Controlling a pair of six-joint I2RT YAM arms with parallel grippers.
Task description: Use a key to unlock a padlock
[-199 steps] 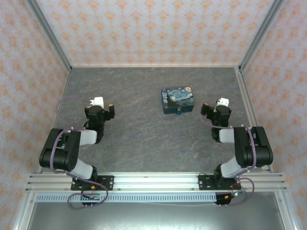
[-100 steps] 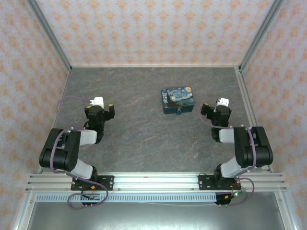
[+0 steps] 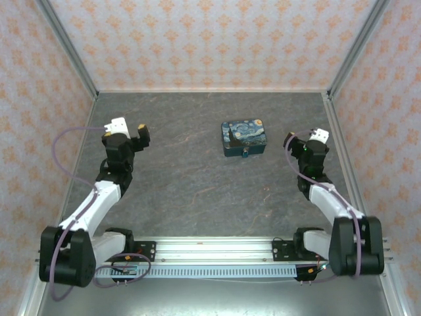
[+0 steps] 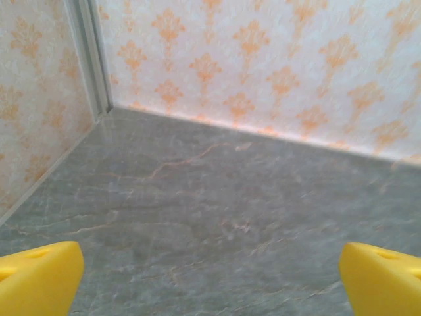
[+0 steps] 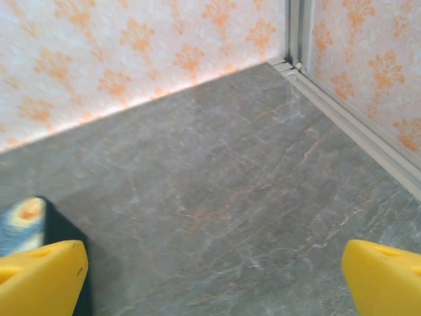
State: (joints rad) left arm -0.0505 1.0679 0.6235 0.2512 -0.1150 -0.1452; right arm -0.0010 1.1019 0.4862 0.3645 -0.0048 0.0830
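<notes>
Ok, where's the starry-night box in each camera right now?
Top external: starry-night box right of centre on the table, toward the far side.
Right wrist: its corner at the lower left edge, just above a yellow fingertip.
Left wrist: faces the far left corner post.
Shared landmark: the orange-patterned back wall.

Starry blue box [image 3: 243, 137] on grey table [image 3: 184, 178]

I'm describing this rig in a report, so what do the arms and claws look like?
The left arm and right arm have black joints, white links and looping lilac cables. The left claw and right claw each carry a white camera block and yellow fingers.
</notes>
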